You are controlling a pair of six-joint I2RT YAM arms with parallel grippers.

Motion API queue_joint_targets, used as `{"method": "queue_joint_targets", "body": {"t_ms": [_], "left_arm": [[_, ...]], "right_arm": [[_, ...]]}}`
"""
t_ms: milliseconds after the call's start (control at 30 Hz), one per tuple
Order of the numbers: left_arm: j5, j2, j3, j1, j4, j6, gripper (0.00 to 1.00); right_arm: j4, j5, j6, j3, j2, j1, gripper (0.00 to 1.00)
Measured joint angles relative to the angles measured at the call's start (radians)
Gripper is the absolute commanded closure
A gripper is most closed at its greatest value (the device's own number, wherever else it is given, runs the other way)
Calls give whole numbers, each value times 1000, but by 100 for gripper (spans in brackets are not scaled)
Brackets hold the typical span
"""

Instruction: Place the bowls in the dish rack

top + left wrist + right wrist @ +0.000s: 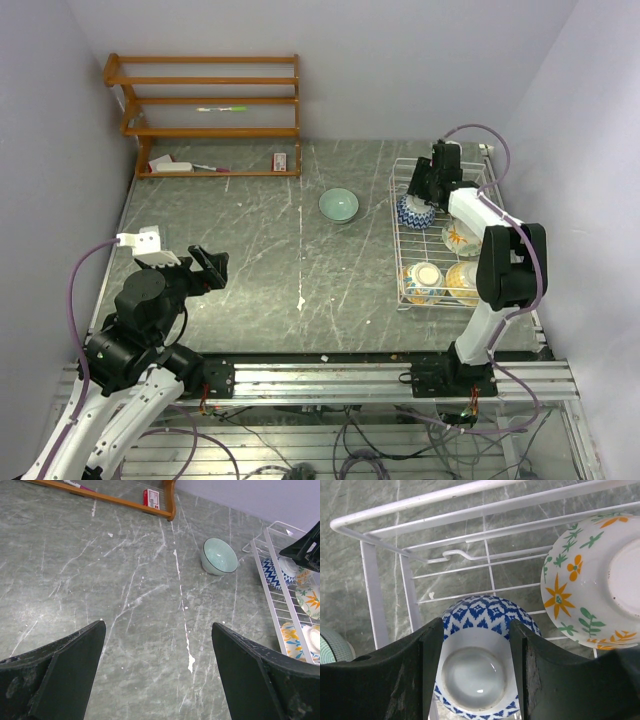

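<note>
The rack [370,575] is white coated wire with rounded corners and stands on the right of a grey-green, marble-veined table [75,580]. The blue bowl [485,612] sits in its far left corner, upside down, showing a glossy zigzag glaze and a plain white foot ring. The right gripper [475,625] has its matte black fingers parted on either side of that ring (I cannot tell whether they press on it). Just beside it lies the floral bowl [570,580], cream with orange flowers and green sprigs, also upside down. Two more bowls [425,280] fill the near end.

A pale green ribbed bowl [219,556] rests on the table, left of the rack. The left gripper [157,625] hangs wide open, holding nothing. A small red box [151,498] on the wooden shelf [205,100] bears print too small to read.
</note>
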Motion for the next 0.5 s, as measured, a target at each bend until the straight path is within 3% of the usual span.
{"method": "queue_joint_targets", "body": {"t_ms": [500], "left_arm": [[0, 0, 0, 0, 0, 0, 2]], "right_arm": [[-98, 82, 27, -108, -112, 0, 45]]}}
